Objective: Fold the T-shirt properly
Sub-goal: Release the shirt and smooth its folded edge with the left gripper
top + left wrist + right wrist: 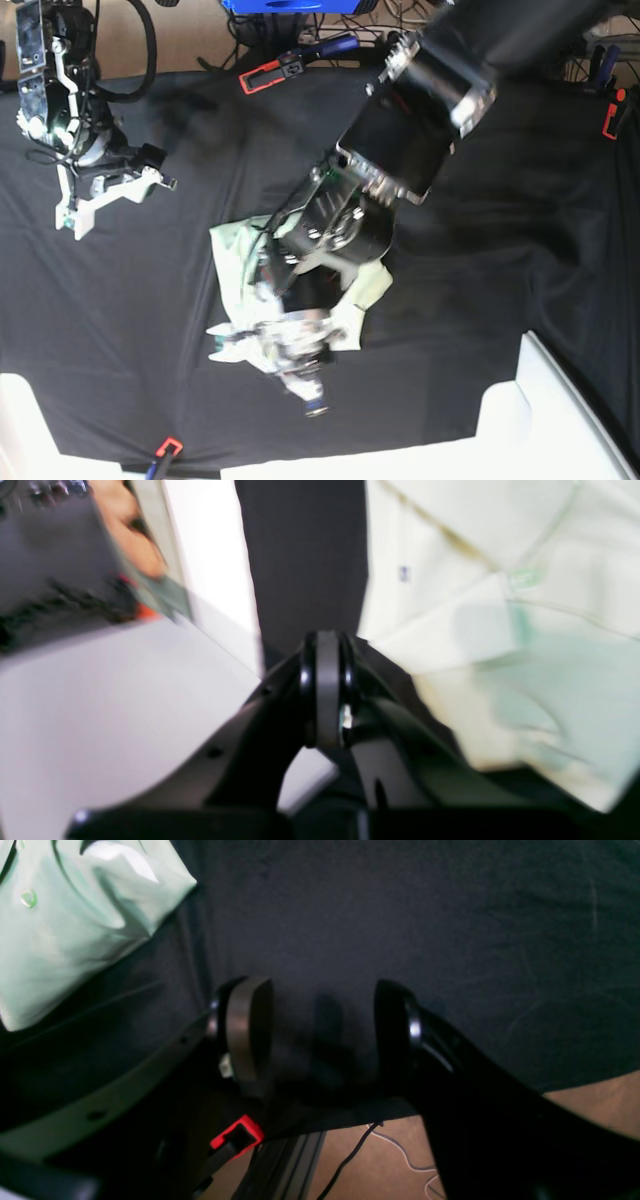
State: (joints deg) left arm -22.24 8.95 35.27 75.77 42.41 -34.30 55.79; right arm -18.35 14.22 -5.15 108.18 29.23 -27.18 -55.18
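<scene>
T-shirt [232, 262]: bunched mid-cloth under my left arm | my left gripper [327, 690]: clenched, empty | my right gripper [320, 1035]: parted, empty, well apart | feel: light, limp, slippery; pinch hem corners

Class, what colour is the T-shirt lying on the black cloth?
Pale mint green, plain and unprinted; the T-shirt shows best in the right wrist view.

The table [120, 330], draped in a black cloth [500, 250], carried the crumpled mint-green T-shirt [232, 262] near its middle, with a red clamp [165, 447] at the edge below the T-shirt.
</scene>
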